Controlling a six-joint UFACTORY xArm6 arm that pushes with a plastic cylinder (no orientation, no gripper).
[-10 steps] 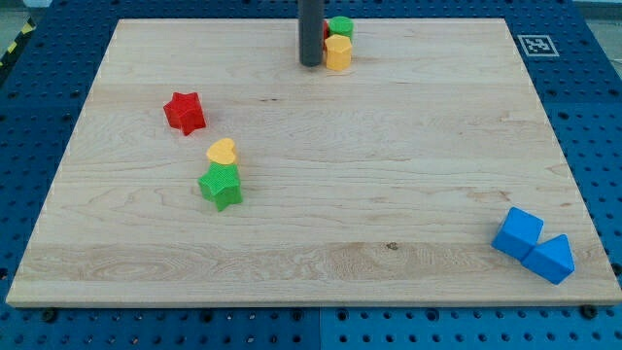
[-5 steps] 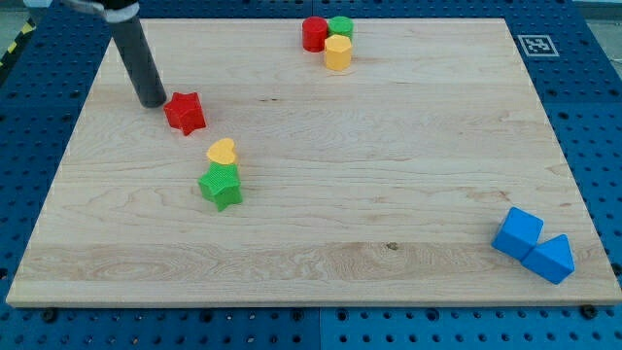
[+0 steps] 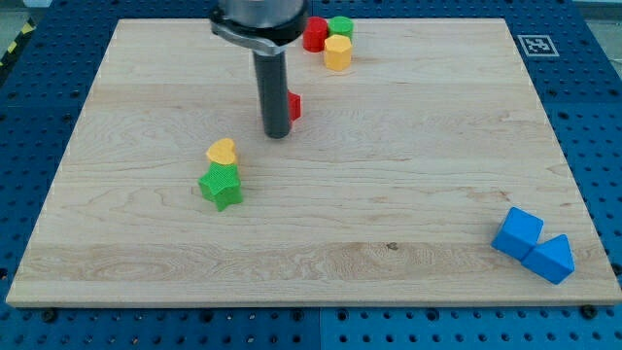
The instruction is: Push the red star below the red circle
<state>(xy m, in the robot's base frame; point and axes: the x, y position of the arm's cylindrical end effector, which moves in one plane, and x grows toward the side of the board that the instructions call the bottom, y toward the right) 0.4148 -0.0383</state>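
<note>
The red star (image 3: 293,105) lies in the upper middle of the wooden board (image 3: 408,175), mostly hidden behind my rod; only its right edge shows. My tip (image 3: 277,134) rests on the board right at the star's left side, touching or nearly touching it. The red circle (image 3: 314,34) stands near the view's top edge, above and slightly right of the star.
A green block (image 3: 340,27) and a yellow block (image 3: 337,53) sit against the red circle. A yellow heart (image 3: 222,152) and a green star (image 3: 222,186) lie left of centre. Two blue blocks (image 3: 532,244) sit at the view's bottom right.
The red star has moved right from the board's left part to the upper middle. My tip moved from the top cluster to the star's left, then right with the star.
</note>
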